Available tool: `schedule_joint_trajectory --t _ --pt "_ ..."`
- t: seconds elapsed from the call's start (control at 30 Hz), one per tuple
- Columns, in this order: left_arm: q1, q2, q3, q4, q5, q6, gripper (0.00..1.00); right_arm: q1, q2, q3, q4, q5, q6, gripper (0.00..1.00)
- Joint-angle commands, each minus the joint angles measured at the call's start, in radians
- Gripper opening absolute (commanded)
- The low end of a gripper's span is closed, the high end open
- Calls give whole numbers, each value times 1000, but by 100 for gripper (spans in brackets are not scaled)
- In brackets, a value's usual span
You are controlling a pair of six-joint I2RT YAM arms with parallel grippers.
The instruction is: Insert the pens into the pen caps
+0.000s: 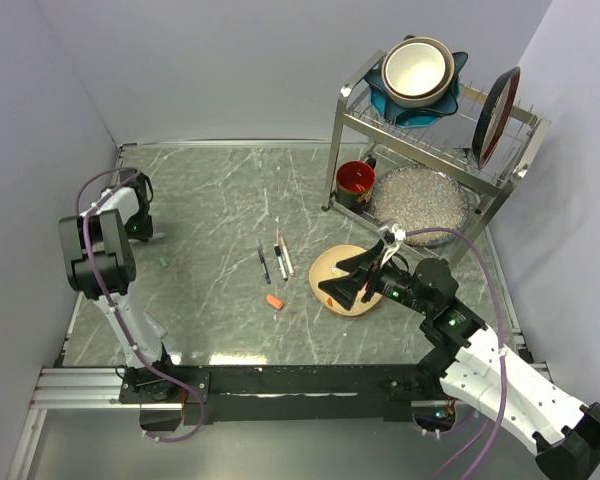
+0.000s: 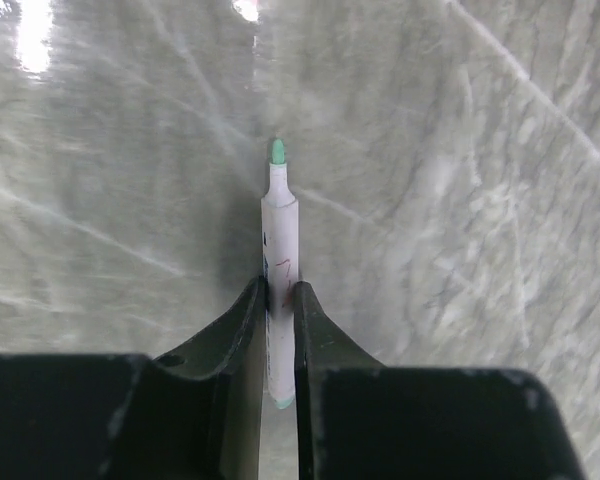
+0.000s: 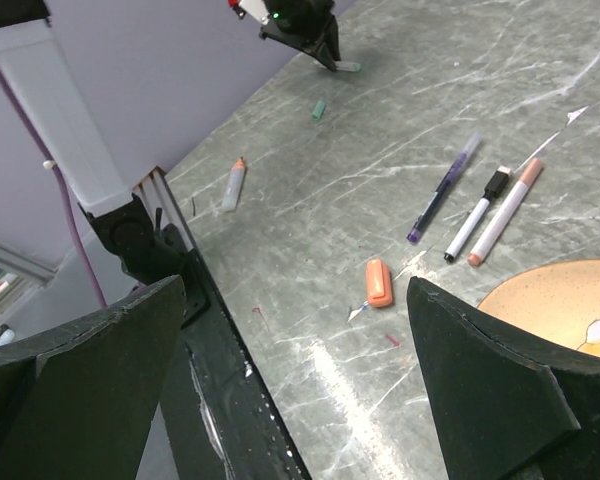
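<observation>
My left gripper is shut on a white pen with a green tip, held low over the marble at the table's far left. A small green pen cap lies near it. Three pens lie side by side mid-table: a purple one, a black-and-white one and a white one with a reddish tip. An orange pen cap sits in front of them. My right gripper stands open and empty, hovering at the tan plate. A short white stick with an orange tip lies near the left edge.
A metal dish rack stands at the back right with stacked bowls and an upright dark plate. Under it are a red cup and a glass dish. Walls close in on the left, back and right.
</observation>
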State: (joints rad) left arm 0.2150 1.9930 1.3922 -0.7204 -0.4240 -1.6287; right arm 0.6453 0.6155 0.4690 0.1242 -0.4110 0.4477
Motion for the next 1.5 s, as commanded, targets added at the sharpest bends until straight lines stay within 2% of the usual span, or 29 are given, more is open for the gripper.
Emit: schedule_joint_trajectory --t 0.0,0.17,0.37,0.57,0.7,0.83,0.9,1.1,1.27,1.47 --pt "-25 -81 -146 42 -1 102 1 1 -5 2 22 1 8 100" --pt "-130 -157 -162 32 -53 209 1 1 19 2 3 47 60 100" --pt "-313 -307 -243 156 -9 400 1 1 46 16 -8 83 100 100" --pt "-512 -538 -383 401 177 530 1 1 171 55 72 21 108 100" --pt "-646 -646 -459 512 269 546 1 1 271 103 97 -2 103 99" --pt "-718 -740 -568 668 392 558 1 -1 380 141 132 -15 89 97" --pt "-762 -796 -599 714 432 575 1 -1 417 177 144 -58 80 93" --pt "-859 -959 -708 875 442 639 1 -1 501 211 239 -172 138 82" --pt "-873 -1034 -780 961 499 632 1 -2 549 221 305 -242 193 76" --pt "-893 -1051 -806 1024 537 630 1 1 561 212 382 -268 247 68"
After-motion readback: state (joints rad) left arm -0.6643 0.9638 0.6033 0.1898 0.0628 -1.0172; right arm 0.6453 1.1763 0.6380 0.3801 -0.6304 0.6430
